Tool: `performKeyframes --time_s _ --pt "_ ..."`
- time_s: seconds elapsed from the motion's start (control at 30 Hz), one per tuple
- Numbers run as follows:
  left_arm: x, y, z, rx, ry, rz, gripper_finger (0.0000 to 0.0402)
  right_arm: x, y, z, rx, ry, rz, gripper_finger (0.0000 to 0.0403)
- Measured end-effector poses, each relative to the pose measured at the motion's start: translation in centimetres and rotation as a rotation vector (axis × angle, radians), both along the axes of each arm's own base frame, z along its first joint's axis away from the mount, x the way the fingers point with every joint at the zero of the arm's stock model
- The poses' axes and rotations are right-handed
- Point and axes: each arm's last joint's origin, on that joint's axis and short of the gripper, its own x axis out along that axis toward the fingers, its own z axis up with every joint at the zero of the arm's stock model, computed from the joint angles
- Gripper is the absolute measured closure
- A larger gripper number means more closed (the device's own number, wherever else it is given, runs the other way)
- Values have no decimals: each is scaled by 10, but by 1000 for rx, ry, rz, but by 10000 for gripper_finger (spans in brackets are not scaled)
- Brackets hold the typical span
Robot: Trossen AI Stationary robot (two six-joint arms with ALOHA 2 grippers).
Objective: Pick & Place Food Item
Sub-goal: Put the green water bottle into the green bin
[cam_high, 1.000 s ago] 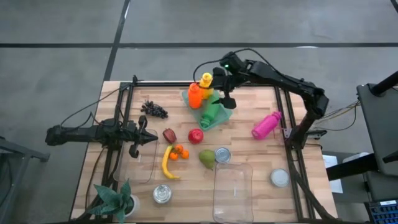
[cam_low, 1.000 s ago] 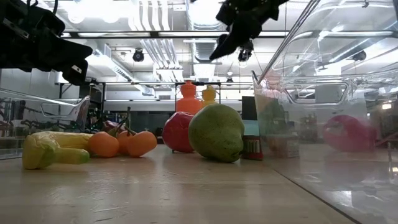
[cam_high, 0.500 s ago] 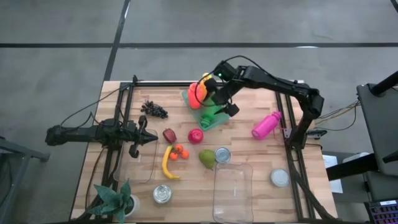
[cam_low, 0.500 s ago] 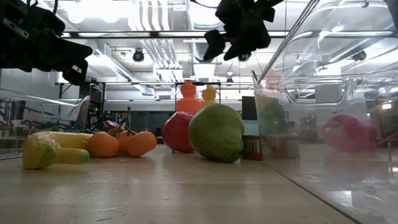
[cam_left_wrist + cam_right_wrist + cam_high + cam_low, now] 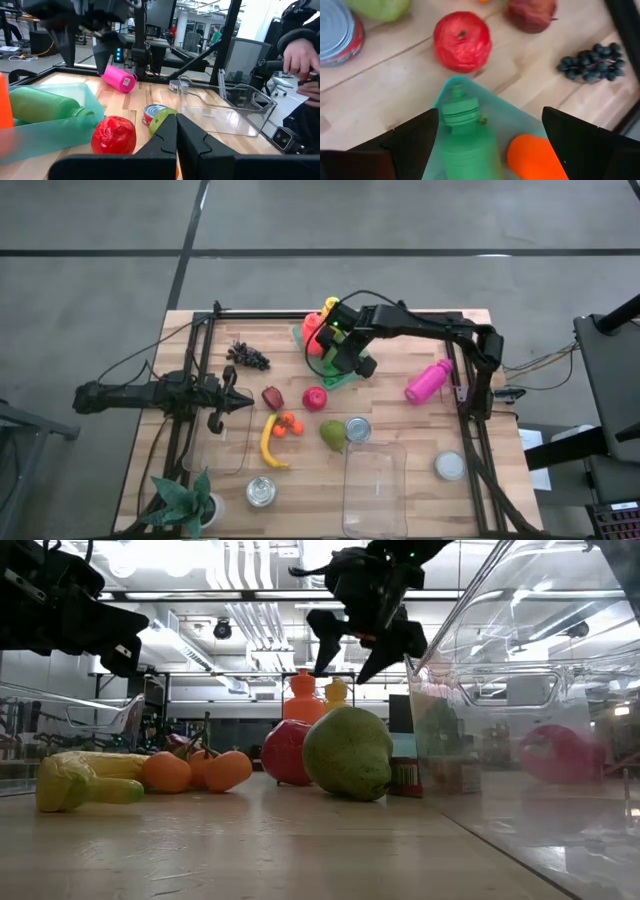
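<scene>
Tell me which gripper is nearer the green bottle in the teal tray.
Right. The right gripper hangs open directly above the green bottle, which lies in the teal tray. The left gripper is shut, well off toward the table's left edge.

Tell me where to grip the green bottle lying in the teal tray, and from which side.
Grip the green bottle across its round body, just below the cap, coming straight down. It lies on its side in the teal tray, its neck pointing at the red pomegranate. The orange bottle sits close beside it, so the right end effector, open above, should straddle narrowly.
</scene>
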Motion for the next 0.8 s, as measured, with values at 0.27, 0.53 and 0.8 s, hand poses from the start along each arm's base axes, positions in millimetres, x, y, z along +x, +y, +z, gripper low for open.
performKeyframes --time_s 0.27,0.53,0.8 --pt "0 0 0 0 0 0 401 11 -4 -31 -43 87 5 49" --pt "0 0 0 0 0 0 401 18 -6 -54 -49 130 55 49" --pt "0 0 0 0 0 0 401 23 -6 -63 -99 114 162 49"
